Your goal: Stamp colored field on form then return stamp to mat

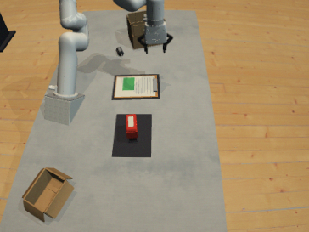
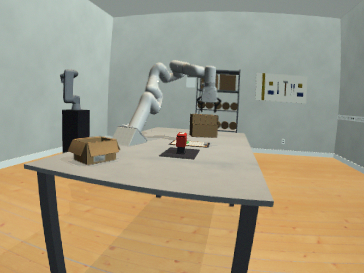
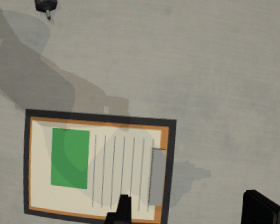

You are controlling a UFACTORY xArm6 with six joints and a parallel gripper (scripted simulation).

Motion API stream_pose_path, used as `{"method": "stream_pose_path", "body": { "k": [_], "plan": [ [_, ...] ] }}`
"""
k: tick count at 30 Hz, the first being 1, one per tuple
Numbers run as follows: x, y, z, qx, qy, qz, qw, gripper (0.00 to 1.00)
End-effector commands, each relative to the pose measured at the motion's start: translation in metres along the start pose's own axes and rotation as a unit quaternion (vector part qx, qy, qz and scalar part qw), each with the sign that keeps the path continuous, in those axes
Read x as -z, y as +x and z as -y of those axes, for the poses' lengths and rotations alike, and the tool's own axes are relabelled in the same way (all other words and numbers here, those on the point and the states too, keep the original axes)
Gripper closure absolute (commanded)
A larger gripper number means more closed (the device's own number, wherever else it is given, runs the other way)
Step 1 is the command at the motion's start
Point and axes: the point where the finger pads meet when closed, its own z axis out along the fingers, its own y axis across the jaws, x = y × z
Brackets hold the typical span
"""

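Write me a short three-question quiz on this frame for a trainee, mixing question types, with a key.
1. True or false: the gripper is closed on the red stamp.
2. Multiple choice: the green field lies on which part of the form, seen from the top view? A) the end by the metal clip B) the left end, away from the clip C) the middle
3. Short answer: what is the stamp resting on?

Key:
1. False. The fingers are open and hold nothing; the gripper hangs high above the far end of the table, and the stamp stands upright, untouched.
2. B.
3. The dark mat, nearer the viewer than the clipboard.
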Motion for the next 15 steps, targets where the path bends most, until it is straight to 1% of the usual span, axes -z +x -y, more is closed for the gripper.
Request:
{"method": "stream_pose_path", "body": {
  "k": [1, 4, 8, 11, 15],
  "plan": [
    [0.001, -0.005, 0.001, -0.001, -0.001, 0.001, 1.0, 0.11],
    [-0.001, -0.013, 0.005, -0.001, -0.001, 0.001, 1.0, 0.11],
    [-0.005, -0.042, 0.017, -0.001, -0.001, 0.001, 1.0, 0.11],
    [-0.01, -0.073, 0.03, -0.001, -0.001, 0.001, 1.0, 0.11],
    [-0.019, -0.127, 0.052, -0.001, -0.001, 0.001, 1.0, 0.11]
  ]
}}
